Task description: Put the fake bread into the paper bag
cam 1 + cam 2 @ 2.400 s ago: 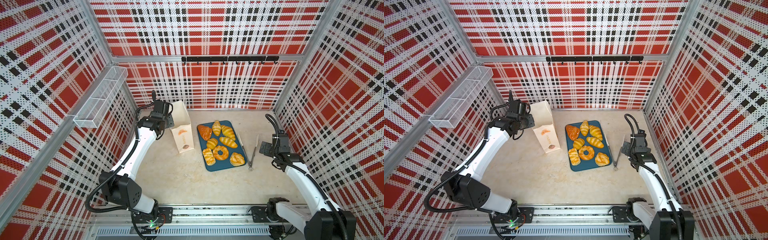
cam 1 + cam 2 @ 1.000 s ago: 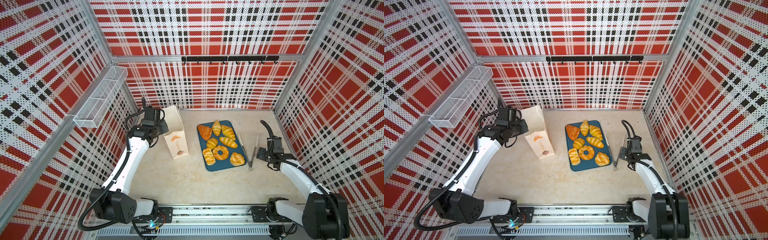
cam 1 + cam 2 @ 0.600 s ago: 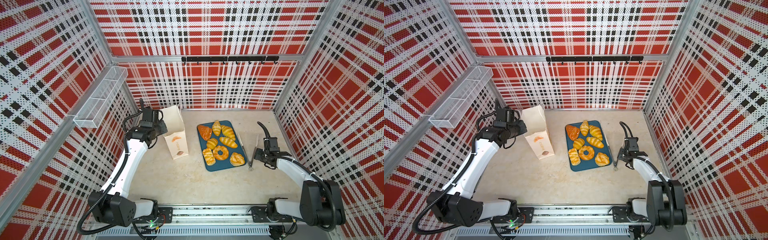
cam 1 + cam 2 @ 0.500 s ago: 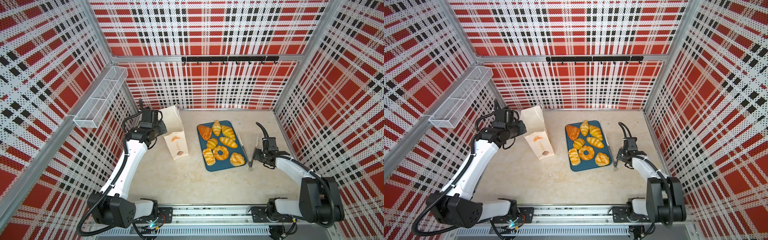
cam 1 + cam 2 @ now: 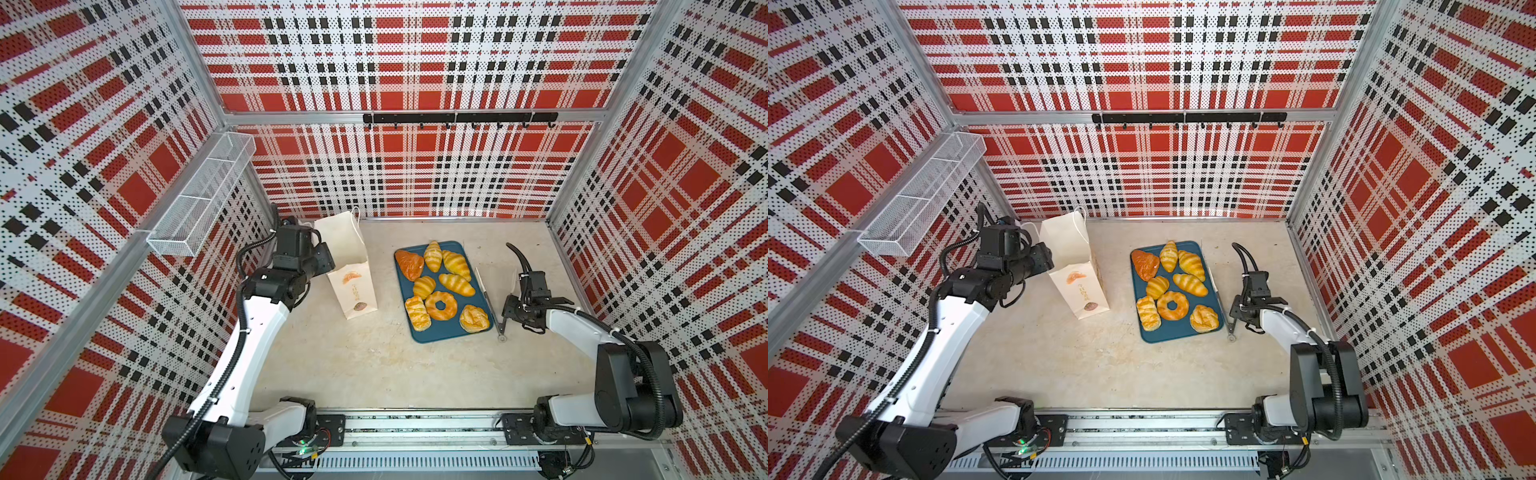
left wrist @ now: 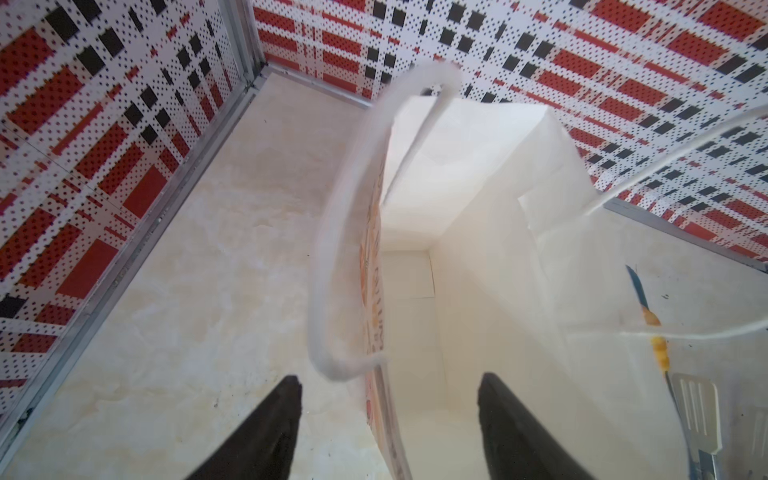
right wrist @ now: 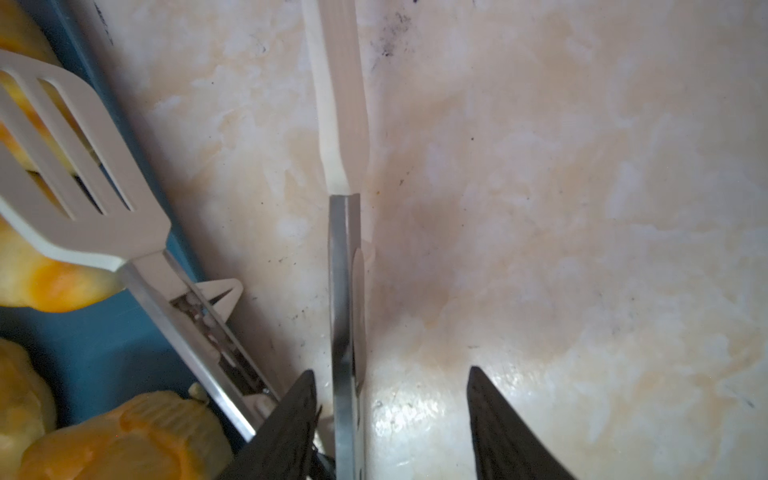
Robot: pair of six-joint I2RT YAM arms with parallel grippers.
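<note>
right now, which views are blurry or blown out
Left wrist view: cord handle smeared by motion blur, inside of the paper bag washed out. Right wrist view: tongs soft near the lens, glare on the table. Both top views: sharp, evenly lit.

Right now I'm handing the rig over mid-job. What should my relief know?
Left gripper: open, holding nothing, at the open top of the bag.
Right gripper: open, straddling one arm of the tongs beside the tray, not closed on it.
Bread: all eight pieces lie on the tray. The bag stands on the table to its left in both top views and looks empty inside.
Done: bag open.
Left: grip the tongs, probably, then move all eight pieces into the bag.
</note>
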